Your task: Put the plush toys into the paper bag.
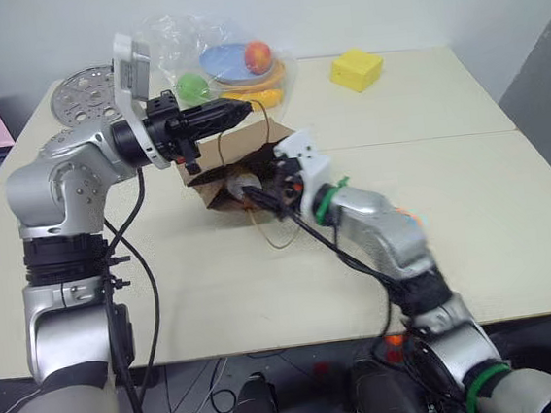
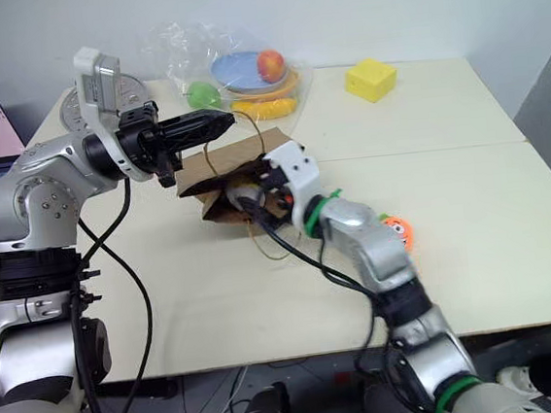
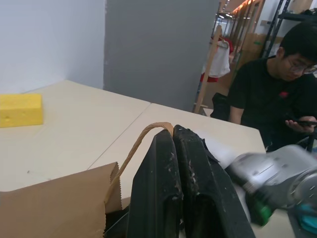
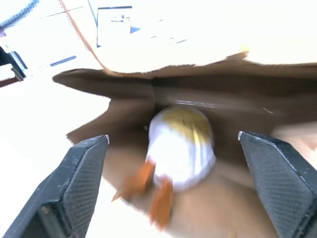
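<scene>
Cream desk (image 1: 510, 203) carries everything; we go big to small. Brown paper bag (image 2: 228, 167) lies on its side near the desk's middle, toward the far edge, mouth facing our right arm. We see the left gripper (image 2: 224, 124) pinched fully shut on the bag's cord handle (image 3: 141, 141), holding the top flap up so the mouth gapes. Right gripper (image 4: 173, 148) sits level at the mouth, jaws spread wide, holding nothing; the white egg toy (image 4: 182, 146) lies just ahead between the fingertips, inside the bag, orange feet toward us. We judge that one done.

Key relation for the next move: the orange carrot toy (image 2: 398, 231) lies on the desk behind the right gripper, beside the right forearm, on the near-right side away from the bag's mouth. Its long axis we cannot tell, it is mostly hidden by the arm. The right arm is nearer; the left is tied up with the handle. We judge the right must back out of the mouth, turn toward the carrot and come down on it.

Yellow foam block (image 1: 357, 69) and clear plastic bag of fruit (image 1: 232, 59) sit at the far edge, not ours.
</scene>
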Action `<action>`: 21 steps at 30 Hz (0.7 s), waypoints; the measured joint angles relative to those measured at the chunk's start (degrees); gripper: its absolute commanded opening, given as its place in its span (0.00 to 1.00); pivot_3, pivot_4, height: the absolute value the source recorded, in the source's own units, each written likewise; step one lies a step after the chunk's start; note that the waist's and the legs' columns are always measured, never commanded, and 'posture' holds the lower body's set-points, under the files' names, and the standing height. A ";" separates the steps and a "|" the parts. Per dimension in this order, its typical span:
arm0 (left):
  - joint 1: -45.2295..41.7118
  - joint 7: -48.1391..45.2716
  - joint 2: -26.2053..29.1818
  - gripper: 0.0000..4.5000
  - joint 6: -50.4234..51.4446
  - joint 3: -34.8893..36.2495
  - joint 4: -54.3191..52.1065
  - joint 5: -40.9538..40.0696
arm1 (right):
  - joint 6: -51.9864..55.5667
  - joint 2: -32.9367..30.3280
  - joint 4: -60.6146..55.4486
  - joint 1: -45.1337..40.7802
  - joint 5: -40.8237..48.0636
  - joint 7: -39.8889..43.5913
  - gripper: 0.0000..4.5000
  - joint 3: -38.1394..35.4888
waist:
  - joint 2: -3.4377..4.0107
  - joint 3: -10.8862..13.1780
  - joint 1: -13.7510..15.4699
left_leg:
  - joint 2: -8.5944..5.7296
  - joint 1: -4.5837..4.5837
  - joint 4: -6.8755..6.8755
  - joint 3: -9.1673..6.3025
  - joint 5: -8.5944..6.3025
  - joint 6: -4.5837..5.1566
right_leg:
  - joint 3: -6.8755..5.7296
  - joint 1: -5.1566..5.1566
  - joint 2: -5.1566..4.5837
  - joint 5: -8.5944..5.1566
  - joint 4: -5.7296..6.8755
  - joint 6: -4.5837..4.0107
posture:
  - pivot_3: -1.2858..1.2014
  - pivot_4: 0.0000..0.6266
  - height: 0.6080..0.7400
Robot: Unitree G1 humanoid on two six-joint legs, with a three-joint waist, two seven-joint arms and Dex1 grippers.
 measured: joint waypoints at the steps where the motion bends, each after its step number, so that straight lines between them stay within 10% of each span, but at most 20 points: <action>1: 0.14 -0.01 -0.23 0.00 -0.31 -0.06 0.64 0.22 | 3.06 -1.29 -4.58 1.97 1.22 -0.29 0.99 -1.01 | 0.00 0.00 0.04 | 0.00 0.00 0.01 0.01 0.00 0.00 | 0.01 0.00 0.00 0.00 0.00 0.00 | 0.52 0.24 1.00; 7: 0.72 -0.26 -0.87 0.00 -1.29 -0.51 1.52 0.54 | 11.41 -15.97 -25.39 18.08 -1.26 -4.73 0.99 -6.98 | -0.01 -0.01 0.80 | 0.00 0.00 0.03 0.08 0.00 0.00 | 0.06 0.02 -0.01 -0.01 -0.07 0.00 | 0.52 0.24 1.00; 21: -0.18 -1.50 -1.15 0.00 -2.38 -1.84 3.08 1.35 | 13.59 -11.83 -29.60 34.30 -6.68 -15.16 0.91 -7.70 | -0.02 -0.01 0.80 | 0.01 0.01 0.23 0.26 0.07 0.09 | 0.24 0.03 -0.01 -0.11 -0.07 0.17 | 0.52 0.24 1.00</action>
